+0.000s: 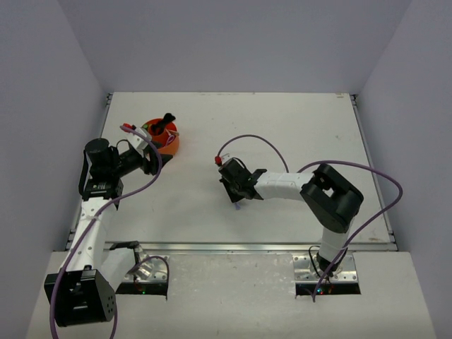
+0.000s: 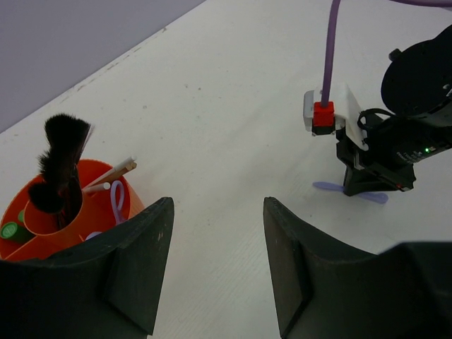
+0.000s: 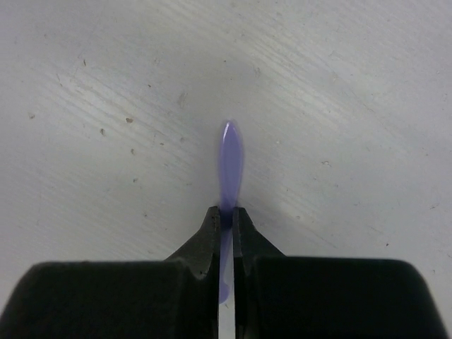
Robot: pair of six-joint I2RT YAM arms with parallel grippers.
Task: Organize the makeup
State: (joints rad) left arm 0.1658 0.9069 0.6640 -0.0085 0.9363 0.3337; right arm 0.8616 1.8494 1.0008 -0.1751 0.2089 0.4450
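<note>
**Right gripper clamped on a lilac stick, left gripper open beside the tub**

Nearest the bases, the right arm reached toward 10 o'clock and put the right gripper (image 3: 224, 224) close to the middle of the table (image 1: 296, 127). Its jaws were pressed together on a lilac stick (image 3: 230, 152), gripping it partway along. The rounded, flattened end stuck out ahead of the fingertips toward 12 o'clock in the wrist view. From the left wrist, the stick showed on both sides of the jaws, low against the tabletop. I could not tell whether it touched the surface or hung just above it.

Farther back, at about 10 o'clock from the table's centre, the left gripper (image 2: 215, 261) hovered with its fingers (image 2: 141, 261) wide apart and nothing between them. The orange tub (image 1: 171, 147) stood just beside it, at about 1 o'clock from the gripper in the top view.

The rest of the makeup stood inside the tub. A black brush (image 2: 62, 152) rose highest, head up, and a pale stick (image 2: 113, 171) leaned toward 2 o'clock. A lilac loop (image 2: 117, 199) sat by the rim, and a green tube (image 2: 10, 230) sat low at 9 o'clock.
</note>
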